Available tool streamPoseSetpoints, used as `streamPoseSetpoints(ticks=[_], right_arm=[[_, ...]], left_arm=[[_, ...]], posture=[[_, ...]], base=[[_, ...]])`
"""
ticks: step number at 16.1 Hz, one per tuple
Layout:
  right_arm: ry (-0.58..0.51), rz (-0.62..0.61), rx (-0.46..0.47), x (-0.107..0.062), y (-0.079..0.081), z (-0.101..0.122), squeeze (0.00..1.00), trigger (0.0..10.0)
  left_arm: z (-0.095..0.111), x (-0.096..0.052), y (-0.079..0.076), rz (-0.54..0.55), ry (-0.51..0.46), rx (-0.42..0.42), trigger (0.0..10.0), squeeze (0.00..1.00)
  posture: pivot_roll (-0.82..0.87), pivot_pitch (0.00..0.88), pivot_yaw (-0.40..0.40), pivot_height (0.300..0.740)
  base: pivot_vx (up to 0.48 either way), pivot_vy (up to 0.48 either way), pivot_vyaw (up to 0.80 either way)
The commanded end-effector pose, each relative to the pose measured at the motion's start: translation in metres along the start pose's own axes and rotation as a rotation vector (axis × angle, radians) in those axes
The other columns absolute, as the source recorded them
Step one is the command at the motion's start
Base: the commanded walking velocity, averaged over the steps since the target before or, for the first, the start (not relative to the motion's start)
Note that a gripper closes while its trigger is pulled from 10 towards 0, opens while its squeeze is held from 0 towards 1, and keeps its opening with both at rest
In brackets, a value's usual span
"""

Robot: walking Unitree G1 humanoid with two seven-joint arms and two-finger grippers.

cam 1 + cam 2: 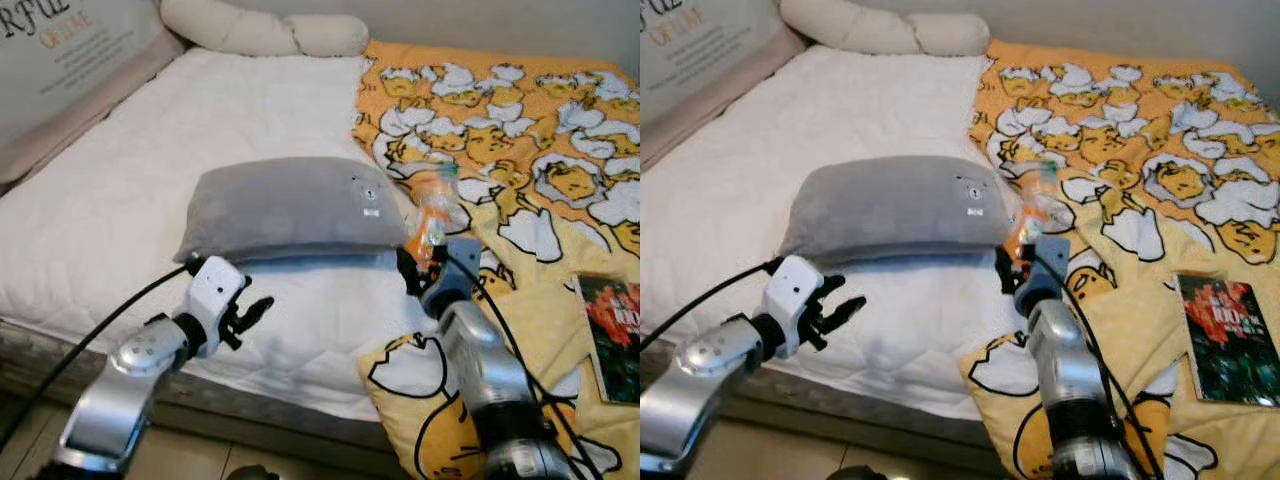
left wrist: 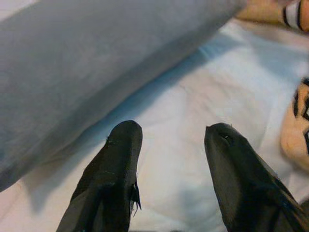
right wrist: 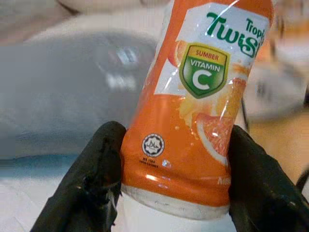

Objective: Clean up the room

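Grey pillow (image 1: 285, 208) blocks ahead; bare mattress (image 1: 120, 190) left.

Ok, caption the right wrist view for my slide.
Right claw shut on an orange drink bottle, with a grey pillow blurred behind.

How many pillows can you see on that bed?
2: a grey plush pillow lying mid-bed on the white mattress, and a long cream bolster pillow along the far head end. Others could lie outside the picture.

Orange-labelled juice bottle (image 3: 193, 106) (clear, nearly upright) held above bed.
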State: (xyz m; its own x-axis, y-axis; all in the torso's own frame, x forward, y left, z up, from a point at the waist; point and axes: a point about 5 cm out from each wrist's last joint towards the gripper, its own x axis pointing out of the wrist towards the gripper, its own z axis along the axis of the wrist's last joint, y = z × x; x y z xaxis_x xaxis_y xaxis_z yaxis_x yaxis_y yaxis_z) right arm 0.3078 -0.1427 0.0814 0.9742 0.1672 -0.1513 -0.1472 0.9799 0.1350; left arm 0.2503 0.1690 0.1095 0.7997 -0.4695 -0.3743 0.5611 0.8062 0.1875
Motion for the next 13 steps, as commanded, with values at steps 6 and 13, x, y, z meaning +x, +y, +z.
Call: streamPoseSetpoints(ticks=[6,13], right_arm=[[-0.073,0.088,-0.032,-0.028,0.027,0.022,0.00,10.0],[-0.028,0.064,-0.064,-0.037,0.024,0.025,0.00,10.0]], left_arm=[[0.001,-0.010,0.019,0.388,-0.056,-0.072,10.0,0.00],[-0.002,-0.009,0.019,0.474,-0.065,-0.117,10.0,0.00]], posture=[[-0.03,0.000,0.014,0.740],[-0.02,0.000,-0.008,0.740]], base=[[0.000,0.000,0.80],[0.000,0.000,0.80]])
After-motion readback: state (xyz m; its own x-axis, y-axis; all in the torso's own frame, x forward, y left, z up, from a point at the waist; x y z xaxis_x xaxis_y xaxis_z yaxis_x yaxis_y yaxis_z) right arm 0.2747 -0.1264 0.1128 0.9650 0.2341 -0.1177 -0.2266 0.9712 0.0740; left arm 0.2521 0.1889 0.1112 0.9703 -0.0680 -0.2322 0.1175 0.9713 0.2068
